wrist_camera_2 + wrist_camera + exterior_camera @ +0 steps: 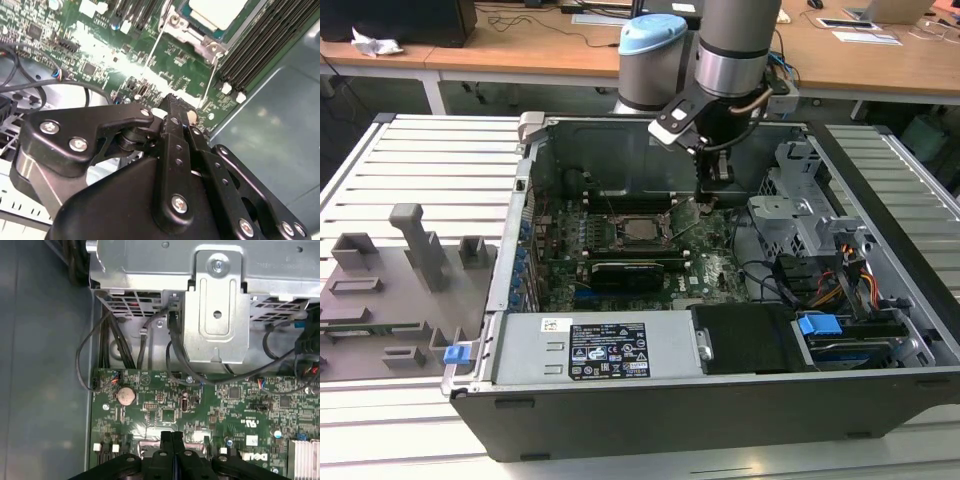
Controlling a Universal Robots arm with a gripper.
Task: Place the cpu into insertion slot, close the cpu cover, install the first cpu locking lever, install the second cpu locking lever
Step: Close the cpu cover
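In the exterior view the small square silver-topped cpu (640,229) is seen flat, face up, in the black-bordered insertion slot (617,232) of the green motherboard (712,268), its edges square with the board's. The black end effector (712,190) is held near the slot, fingers pressed together. Two thin wire levers (151,47) are shown in the second wrist view, a round silver coin cell (126,396) in the first wrist view.

The cpu (217,12) top — pale metal, smooth satin finish. The motherboard (165,415) — green, glossy lacquer. The pincer (179,111): matt black, bright metal screws.
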